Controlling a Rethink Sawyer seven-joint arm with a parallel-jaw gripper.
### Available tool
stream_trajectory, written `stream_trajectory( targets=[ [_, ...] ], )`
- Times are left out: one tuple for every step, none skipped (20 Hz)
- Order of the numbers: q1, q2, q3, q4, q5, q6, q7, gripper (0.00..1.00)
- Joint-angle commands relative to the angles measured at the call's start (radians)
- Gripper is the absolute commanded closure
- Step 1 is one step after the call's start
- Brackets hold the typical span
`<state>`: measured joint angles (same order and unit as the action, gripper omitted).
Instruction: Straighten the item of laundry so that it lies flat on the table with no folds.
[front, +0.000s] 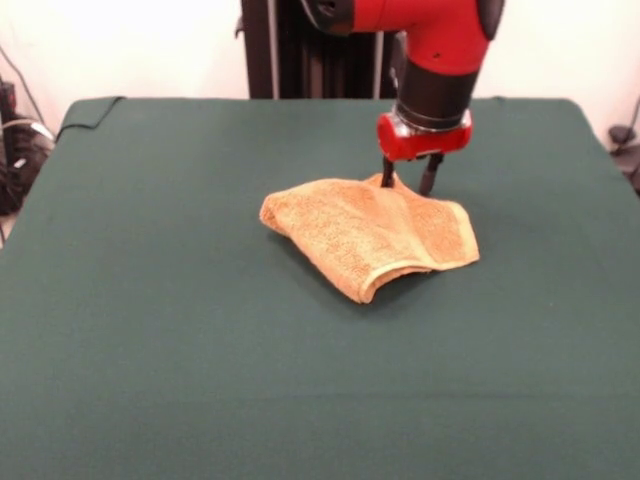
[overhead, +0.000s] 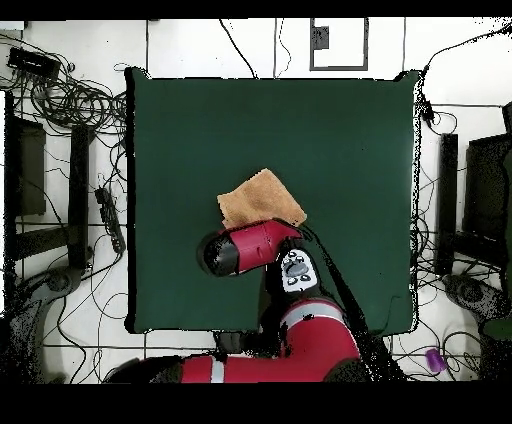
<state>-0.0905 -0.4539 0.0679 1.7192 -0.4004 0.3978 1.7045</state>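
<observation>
Towel (front: 372, 232) folded on green table (front: 150, 350), jaws (front: 408, 180) open at its far edge

The front camera sits across the table (front: 150, 350) from the robot, looking slightly down its length, with the arm (front: 440, 60) entering at 12 o'clock. The overhead camera hangs high, looking straight down, taking in the whole table (overhead: 340, 130) and surrounding floor, robot base at 6 o'clock. Both views share the tabletop and arm (overhead: 250, 248).
</observation>
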Motion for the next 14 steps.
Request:
stream_trajectory(
  targets=[
    [-0.179, -0.007, 0.175, 0.100, 0.021, 0.106, -0.084, 0.00],
    [-0.184, -0.007, 0.178, 0.106, 0.017, 0.106, -0.085, 0.00],
    [-0.187, -0.010, 0.183, 0.108, 0.009, 0.106, -0.088, 0.00],
    [-0.190, -0.017, 0.187, 0.112, 0.005, 0.107, -0.086, 0.00],
    [-0.194, -0.034, 0.194, 0.120, 0.007, 0.122, -0.081, 0.00],
    [-0.198, -0.048, 0.201, 0.125, 0.006, 0.135, -0.081, 0.00],
    [-0.202, -0.080, 0.209, 0.133, 0.009, 0.159, -0.082, 0.00],
    [-0.204, -0.104, 0.216, 0.135, 0.012, 0.181, -0.086, 0.00],
    [-0.206, -0.127, 0.223, 0.138, 0.014, 0.203, -0.090, 0.00],
    [-0.207, -0.135, 0.226, 0.138, 0.015, 0.211, -0.090, 0.00],
    [-0.208, -0.143, 0.229, 0.138, 0.015, 0.219, -0.090, 0.00],
    [-0.207, -0.159, 0.232, 0.137, 0.019, 0.241, -0.092, 0.00],
    [-0.207, -0.176, 0.235, 0.137, 0.024, 0.262, -0.094, 0.00],
    [-0.206, -0.192, 0.238, 0.137, 0.028, 0.284, -0.096, 0.00]
  ],
)
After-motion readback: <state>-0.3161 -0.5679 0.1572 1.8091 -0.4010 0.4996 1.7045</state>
